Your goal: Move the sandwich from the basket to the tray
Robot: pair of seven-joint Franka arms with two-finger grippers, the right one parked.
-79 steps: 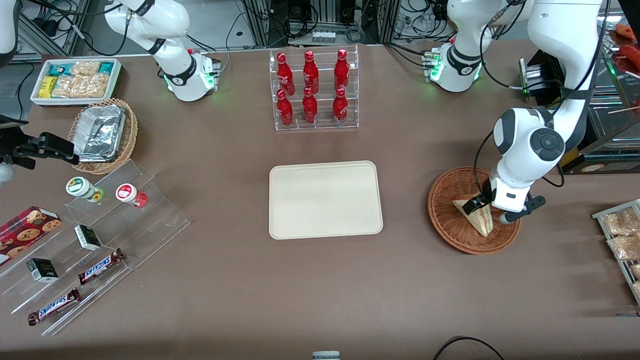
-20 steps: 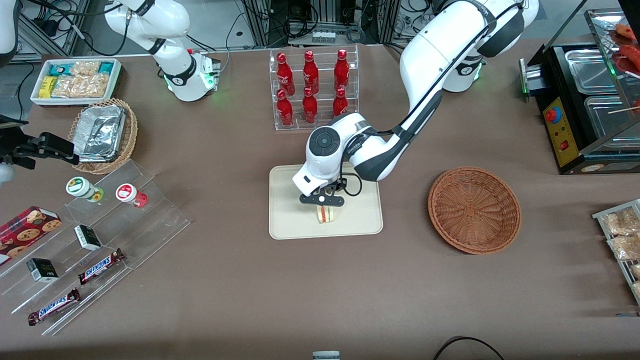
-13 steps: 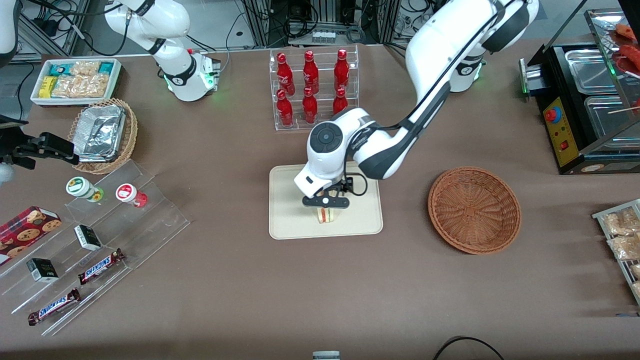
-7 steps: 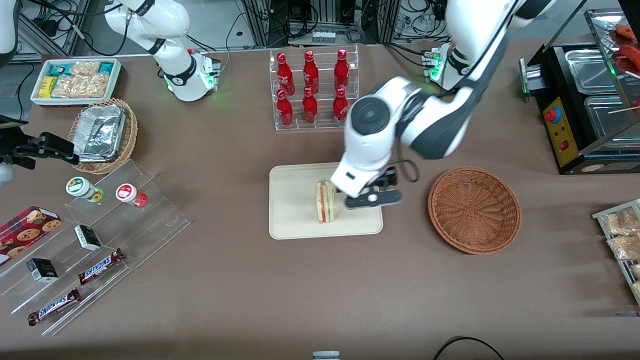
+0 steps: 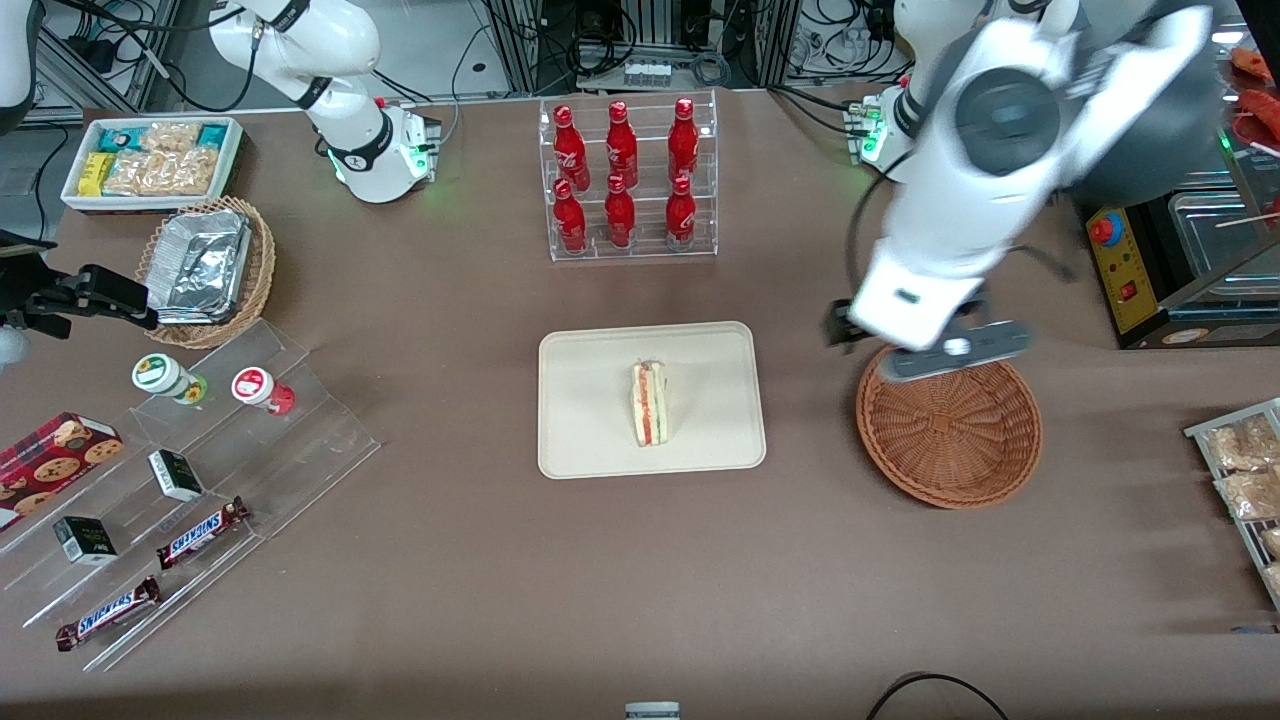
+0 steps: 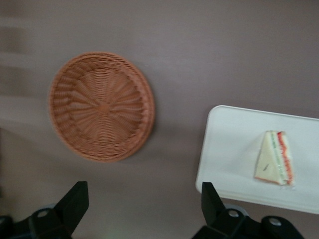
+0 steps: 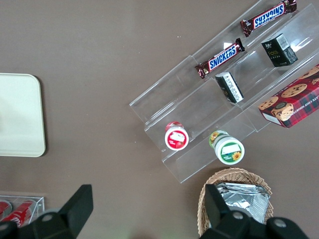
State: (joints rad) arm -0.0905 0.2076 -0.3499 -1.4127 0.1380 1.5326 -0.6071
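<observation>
The sandwich (image 5: 650,402) (image 6: 274,158) stands on edge on the cream tray (image 5: 600,360) (image 6: 234,149), its red and green filling facing up, with nothing holding it. The round reddish-brown basket (image 5: 948,420) (image 6: 101,106) sits beside the tray, toward the working arm's end, and is empty. My gripper (image 5: 920,345) (image 6: 143,199) hangs high over the table at the basket's rim farther from the front camera. It is open, with only bare table between its fingers. A corner of the tray (image 7: 20,114) also shows in the right wrist view.
A clear rack of red bottles (image 5: 628,180) stands farther from the camera than the tray. Toward the parked arm's end are a stepped acrylic stand (image 5: 190,480) with snacks, a tan basket of foil trays (image 5: 205,268) and a white bin (image 5: 150,160). A black machine (image 5: 1180,250) stands past the basket.
The gripper released the sandwich on the tray, opened, rose and swung away toward the basket. The sandwich stays standing on the tray.
</observation>
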